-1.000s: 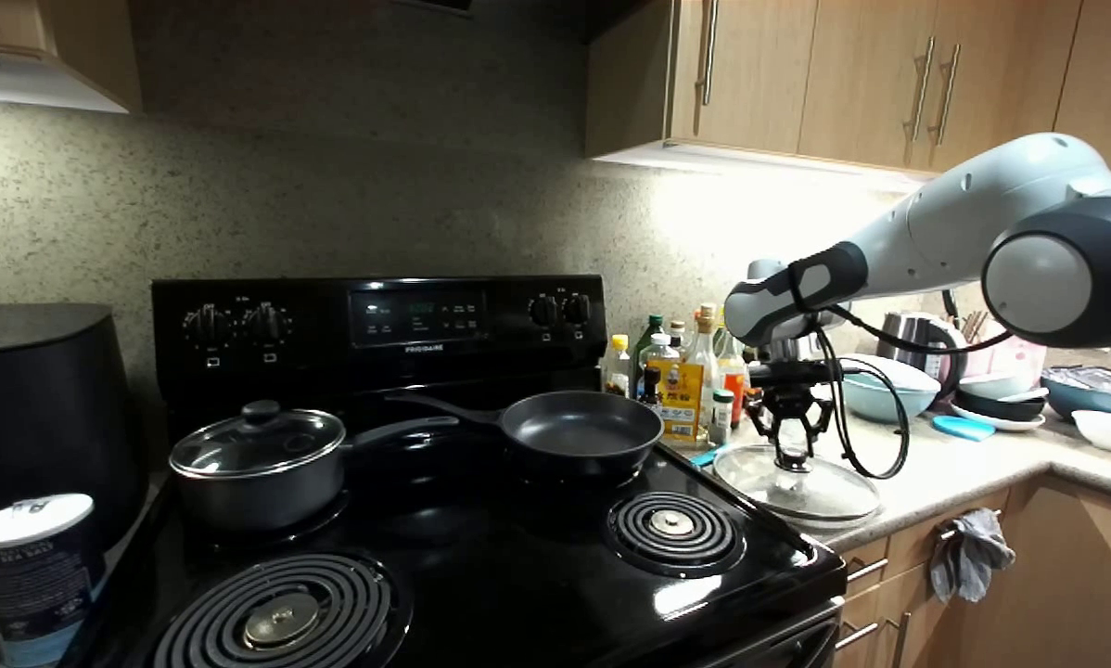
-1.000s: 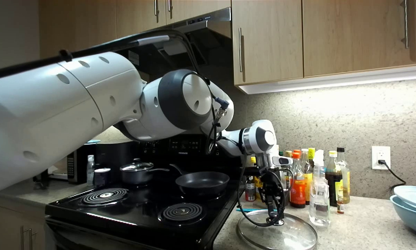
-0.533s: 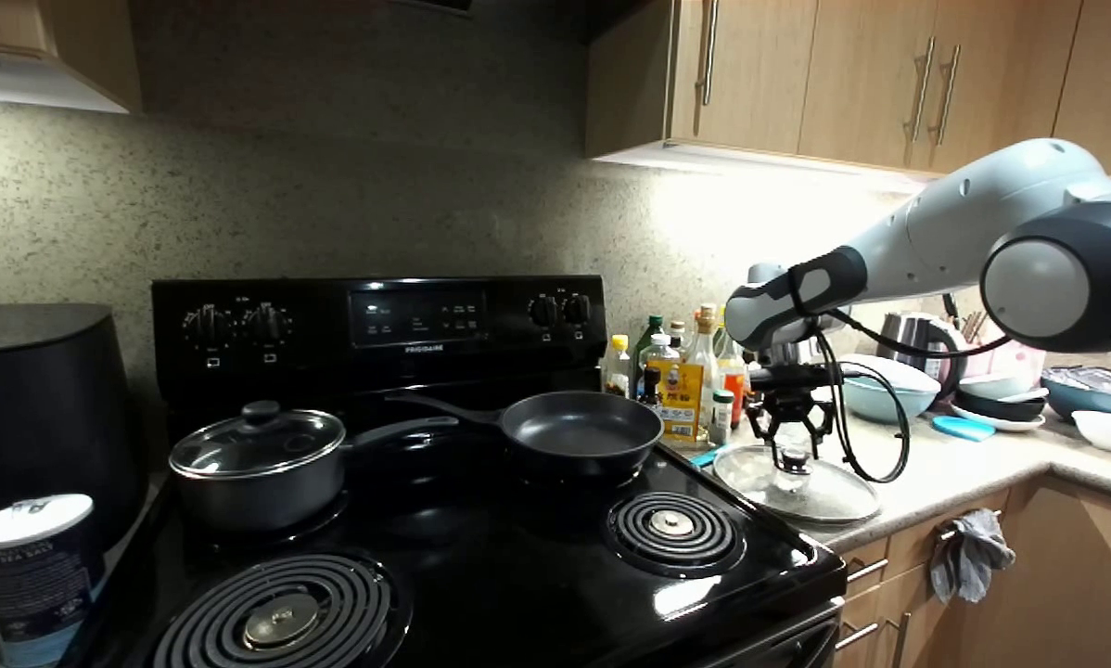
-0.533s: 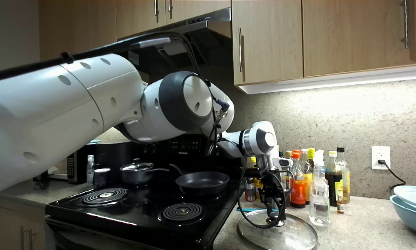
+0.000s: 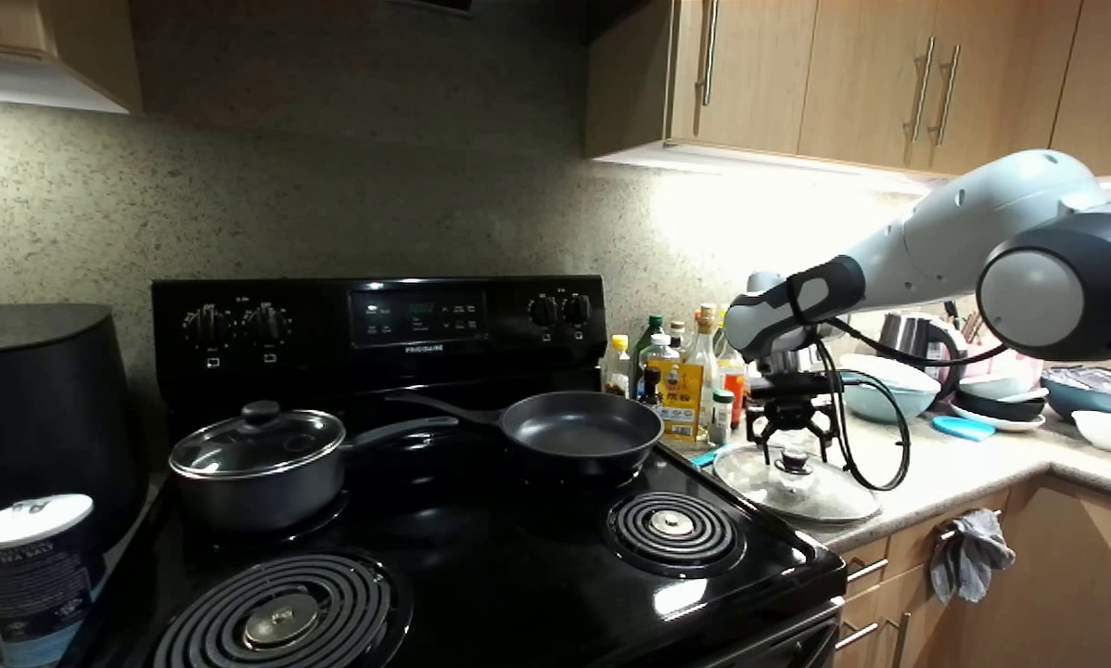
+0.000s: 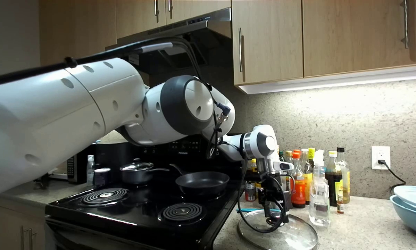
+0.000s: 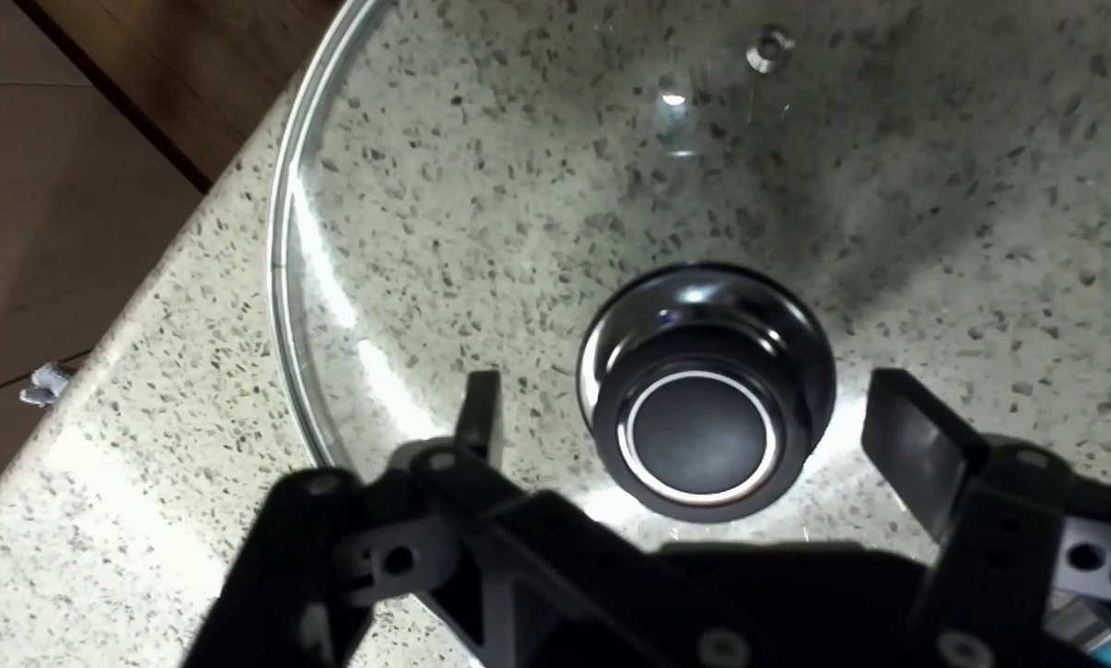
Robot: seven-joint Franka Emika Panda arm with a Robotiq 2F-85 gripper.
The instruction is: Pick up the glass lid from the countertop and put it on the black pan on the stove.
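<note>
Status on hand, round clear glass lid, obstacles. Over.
Hand open astride dark round knob, not gripping. Lid knob-up on pale speckled countertop; shallow black frying pan uncovered. Tall clear bottle near lid, on side away from black coil stove, likely no obstacle.

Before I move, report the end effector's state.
End effector: open, holding nothing; its jaws stand apart on both sides of the round black knob on the circular clear glass lid.

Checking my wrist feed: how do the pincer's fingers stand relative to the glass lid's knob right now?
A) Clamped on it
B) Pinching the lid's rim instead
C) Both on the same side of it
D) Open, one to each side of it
D: in the wrist view the pincer is open, with a visible gap between each of its fingers and the knob of the glass lid.
</note>
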